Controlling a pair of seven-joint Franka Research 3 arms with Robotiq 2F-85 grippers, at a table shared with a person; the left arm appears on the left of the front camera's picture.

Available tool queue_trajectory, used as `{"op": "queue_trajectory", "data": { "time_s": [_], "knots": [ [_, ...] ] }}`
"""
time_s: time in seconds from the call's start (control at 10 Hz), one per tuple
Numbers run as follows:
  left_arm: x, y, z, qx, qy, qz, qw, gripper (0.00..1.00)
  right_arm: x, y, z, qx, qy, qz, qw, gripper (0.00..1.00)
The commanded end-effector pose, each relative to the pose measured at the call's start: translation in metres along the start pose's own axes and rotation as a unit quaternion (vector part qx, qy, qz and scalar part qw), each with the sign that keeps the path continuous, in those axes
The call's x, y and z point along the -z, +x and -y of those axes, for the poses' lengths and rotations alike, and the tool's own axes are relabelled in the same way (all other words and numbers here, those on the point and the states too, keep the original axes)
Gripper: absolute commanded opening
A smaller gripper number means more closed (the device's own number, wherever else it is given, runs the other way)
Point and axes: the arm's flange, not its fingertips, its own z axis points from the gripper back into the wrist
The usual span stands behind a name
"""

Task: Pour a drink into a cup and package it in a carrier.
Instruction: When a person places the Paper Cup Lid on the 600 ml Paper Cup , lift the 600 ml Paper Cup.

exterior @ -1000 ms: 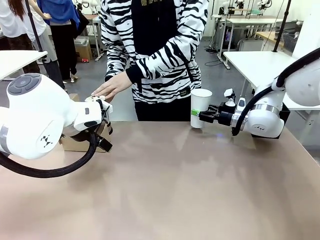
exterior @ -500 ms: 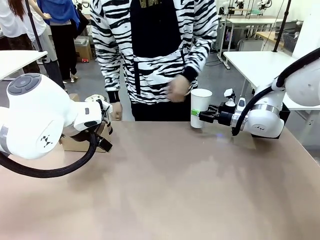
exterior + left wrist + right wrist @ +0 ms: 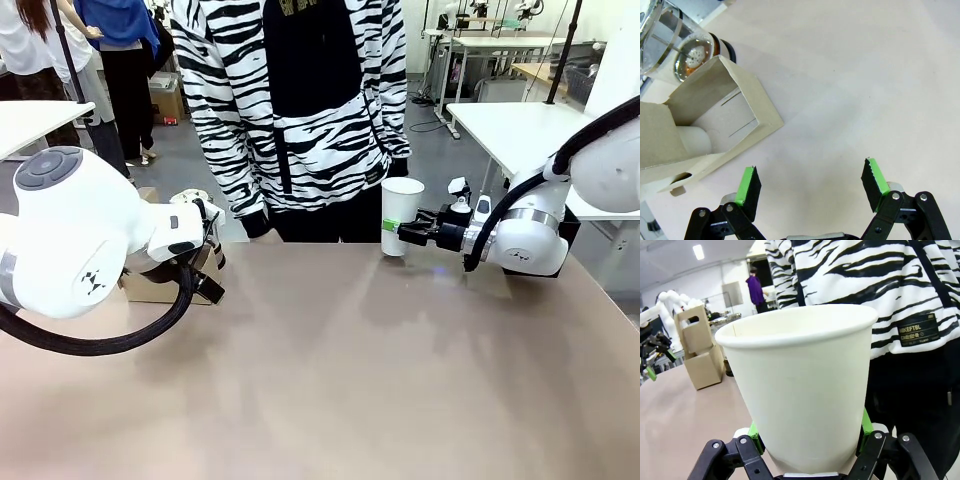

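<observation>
Empty paper cup (image 3: 402, 205) near the counter's (image 3: 350, 380) far edge, clamped low by the right tool (image 3: 403, 235). Likely light and crushable, so grip gently. The left tool (image 3: 810, 182) hangs released beside the cardboard carrier (image 3: 715, 130).

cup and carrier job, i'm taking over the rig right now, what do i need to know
Right gripper: shut on the cup, which is upright near the far edge of the table, in front of the person.
Left gripper: open, holding nothing, over bare table beside the carrier.
Glass jug: right by the carrier, with some amber drink in it.
Done: the cup is gripped. Its inside is hidden, so I cannot tell if it is filled.
Left: pour if needed, then set the cup into the carrier.
</observation>
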Motion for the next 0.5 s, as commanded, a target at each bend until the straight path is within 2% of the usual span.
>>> {"op": "queue_trajectory", "data": {
  "time_s": [0.0, 0.4],
  "knots": [
    [-0.0006, -0.0001, -0.0003, -0.001, -0.001, 0.001, 1.0, 1.0, 0.0013, 0.0034, -0.001, 0.004, 0.0, 0.005, 1.0, 0.8],
    [-0.0006, -0.0001, -0.0003, -0.001, -0.001, 0.001, 1.0, 1.0, 0.0013, 0.0034, -0.001, 0.004, 0.0, 0.005, 1.0, 0.8]
  ]
}}
